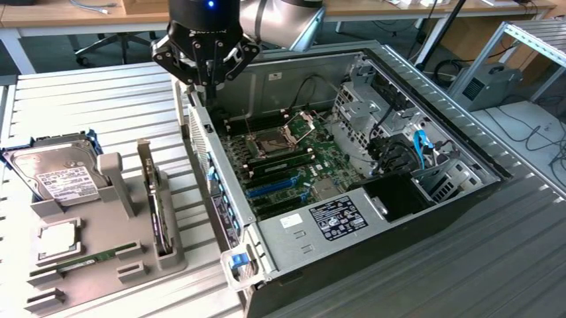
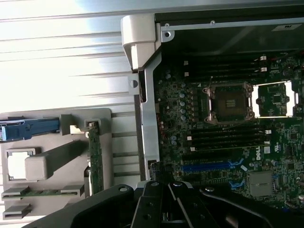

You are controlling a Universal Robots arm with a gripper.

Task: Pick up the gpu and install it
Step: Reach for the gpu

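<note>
- Closest to your wrist camera are the black linkages of the gripper (image 2: 164,213). In the exterior view its fingers are pressed together to a point and pinch nothing.
- Your clearest writing is on the motherboard (image 2: 223,142): a small white mark beside the memory slots looks like "DELL" (turned sideways, so read it with some doubt).
- You will see a white label on the hard drive (image 1: 57,175) and a black-and-white label (image 1: 336,218) on a panel inside the computer case (image 1: 442,218). Both carry rows of print too small to read.
- Your gpu (image 1: 158,205) stands on its long edge in a slot of the grey holder (image 1: 115,265) on the ribbed table (image 1: 89,99). It shows as a thin upright card, with its green board edge visible from the wrist camera.
- In the exterior view the gripper hangs over the far end of the case wall that faces the holder. The gpu is lower and towards the exterior view's left, well apart from the fingertips and touched by nothing but its slot.
- Beside the gpu in the same holder you have a RAM stick (image 1: 93,257) lying in its groove and a square processor (image 1: 57,240) in its pocket, with the hard drive at the far end.
- Inside the case, the CPU socket (image 2: 230,102) stands with its frame swung up, and a blue expansion slot (image 2: 209,166) runs across the board nearer the gripper.
</note>
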